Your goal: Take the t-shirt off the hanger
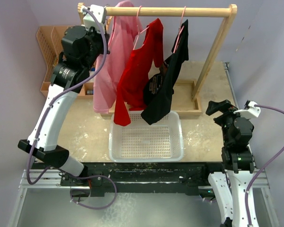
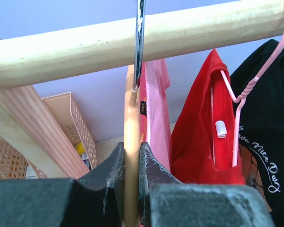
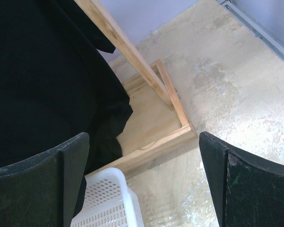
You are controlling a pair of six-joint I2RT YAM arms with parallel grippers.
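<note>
Left gripper (image 2: 131, 156): raised to the left end of the rack's rail (image 2: 85, 47), fingers (image 2: 109, 165) pressed onto the wooden hanger (image 2: 131, 118) from both sides.
Wooden hanger: upright between the fingers, its metal hook (image 2: 139, 42) over the rail.
Pink t-shirt (image 1: 109, 61): on that hanger, leftmost garment on the rack, draped just to the right of the clamping fingers and down to the rack's base.
Red t-shirt (image 1: 137, 71): middle of the rail, on a pink wire hanger (image 2: 248, 90).
Black t-shirt (image 1: 163, 90): right of the red one, slanted, its hem low in front of the rack.
Right gripper (image 3: 142, 142): low, to the right of the rack, fingers (image 3: 217, 161) spread wide, holding nothing, facing the rack's base frame (image 3: 165, 137).
White basket (image 1: 146, 159): on the table (image 1: 203, 132) directly in front of the rack; mesh floor in plain view, the red and black hems hanging at its rear rim.
Tan crates (image 1: 46, 42): behind the rack's left end; contents mostly hidden, could not be told.
</note>
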